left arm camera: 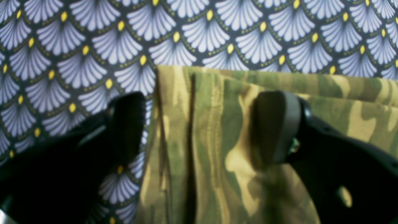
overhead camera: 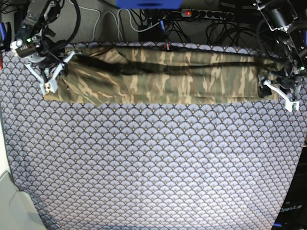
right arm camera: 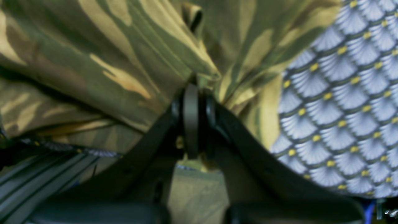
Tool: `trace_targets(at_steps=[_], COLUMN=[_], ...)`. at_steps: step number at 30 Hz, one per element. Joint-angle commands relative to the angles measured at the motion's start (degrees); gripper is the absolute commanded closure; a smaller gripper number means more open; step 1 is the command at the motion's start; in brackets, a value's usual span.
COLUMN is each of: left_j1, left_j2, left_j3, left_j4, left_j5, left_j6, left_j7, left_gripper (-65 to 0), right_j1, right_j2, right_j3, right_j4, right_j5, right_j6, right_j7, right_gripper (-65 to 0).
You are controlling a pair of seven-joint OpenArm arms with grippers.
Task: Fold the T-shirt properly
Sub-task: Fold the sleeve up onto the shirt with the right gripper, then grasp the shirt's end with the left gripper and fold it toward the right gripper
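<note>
The camouflage T-shirt (overhead camera: pixel 158 76) lies stretched in a long folded band across the far part of the table. My right gripper (right arm camera: pixel 191 90) is shut on a bunched fold of the T-shirt (right arm camera: pixel 108 62) and holds its end at the base view's left (overhead camera: pixel 48 81). My left gripper (left arm camera: pixel 202 124) is open at the band's other end (overhead camera: pixel 276 91). One finger (left arm camera: pixel 276 124) is over the T-shirt (left arm camera: pixel 217 155), the other (left arm camera: pixel 127 124) is over the tablecloth, and the shirt's side edge runs between them.
The purple scale-patterned tablecloth (overhead camera: pixel 153 163) covers the whole table. A power strip (overhead camera: pixel 206 14) and tangled cables lie behind the far edge. A pale surface (overhead camera: pixel 9 206) sits at the near left corner.
</note>
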Motion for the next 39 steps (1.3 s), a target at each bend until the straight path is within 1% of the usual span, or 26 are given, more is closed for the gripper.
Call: trace_targets(at_steps=[1, 3, 6, 8, 11, 23, 25, 26, 31, 32, 33, 35, 37, 39], left_j1=[0.3, 1.1, 1.6, 1.6, 1.7, 3.3, 2.8, 2.8, 0.7, 0.6, 0.6, 0.6, 0.6, 0.6], left_j2=[-0.7, -0.8, -1.5, -1.5, -1.5, -0.9, -0.9, -1.0, -1.3, -1.3, -1.2, -1.1, -1.0, -0.9], left_j3=[-0.3, -0.5, -0.3, -0.4, -0.5, -0.1, -0.1, -0.1, -0.4, -0.5, -0.4, -0.4, -0.6, -0.6], left_j4=[0.0, 0.1, 0.2, 0.1, 0.1, -1.0, -2.9, -4.0, -8.3, -8.8, -8.8, -8.4, -7.8, -6.1], left_j5=[1.0, 0.8, 0.8, 1.1, 1.0, 1.0, 0.8, 0.6, 0.9, 0.9, 0.9, 0.9, 0.9, 0.7], left_j6=[0.3, -0.2, -3.8, -5.1, -5.2, -5.2, -5.6, -5.6, -5.1, -5.0, -5.0, -5.0, -4.9, -4.9], left_j7=[2.2, 2.3, 2.5, 2.7, 2.8, 2.8, 2.8, 2.8, 2.7, 2.7, 2.7, 2.7, 2.7, 2.8], left_gripper=[-54.2, -54.2, -54.2, -54.2, -54.2, -53.6, -49.7, -44.7, -6.6, -0.2, 0.0, -2.3, -0.3, -0.4], right_j1=[0.3, 0.3, 0.3, 0.3, 0.3, 1.0, 1.0, 1.0, 1.7, 1.7, 1.7, 1.8, 1.8, 1.8], right_j2=[0.4, 0.4, 0.4, 0.4, 0.4, 0.4, 0.4, 0.4, 0.4, 0.4, 0.4, 0.4, 0.4, 0.4], right_j3=[0.2, 0.2, 0.2, 0.2, 0.2, 0.2, 0.2, 0.2, 0.2, 0.2, 0.2, 0.2, 0.2, 0.2], right_j4=[0.0, -1.7, -2.8, -2.7, -2.7, -2.7, -2.7, -2.7, -2.7, -2.7, -2.7, -2.7, -2.7, -2.7], right_j5=[0.4, 0.4, 0.4, 0.4, 0.4, 0.4, 0.4, 0.4, 0.4, 0.4, 0.4, 0.4, 0.4, 0.4], right_j6=[0.2, 0.2, 0.2, 0.2, 0.2, 0.2, 0.2, 0.2, 0.2, 0.2, 0.2, 0.2, 0.2, 0.2], right_j7=[0.5, 0.5, 0.6, 0.6, 0.6, 0.6, 0.6, 0.6, 0.6, 0.6, 0.6, 0.6, 0.6, 0.6], right_gripper=[-1.2, -6.0, -13.1, -17.1, -18.5, -18.5, -18.5, -18.5, -18.5, -18.5, -18.5, -18.5, -18.5, -18.5])
